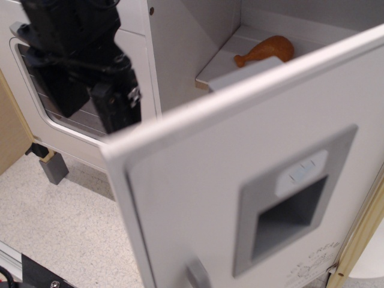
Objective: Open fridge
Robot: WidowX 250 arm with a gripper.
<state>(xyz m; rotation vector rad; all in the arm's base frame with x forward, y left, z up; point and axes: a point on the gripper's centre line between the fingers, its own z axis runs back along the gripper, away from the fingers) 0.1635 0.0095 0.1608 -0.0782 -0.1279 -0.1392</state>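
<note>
Standing ajar, the fridge (198, 180) door fills the lower right of frame. Black hand (111, 99) at upper left sits behind the door's top corner; its opening cannot be told. Drumstick (264, 50) on inner shelf.

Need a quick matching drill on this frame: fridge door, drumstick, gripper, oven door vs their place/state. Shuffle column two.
1. fridge door
2. toy drumstick
3. gripper
4. oven door

A. on a shelf inside the fridge
B. swung partly open
C. at the fridge door's upper free corner
D. closed, partly hidden behind the arm

Pairs: 1-B, 2-A, 3-C, 4-D
</note>
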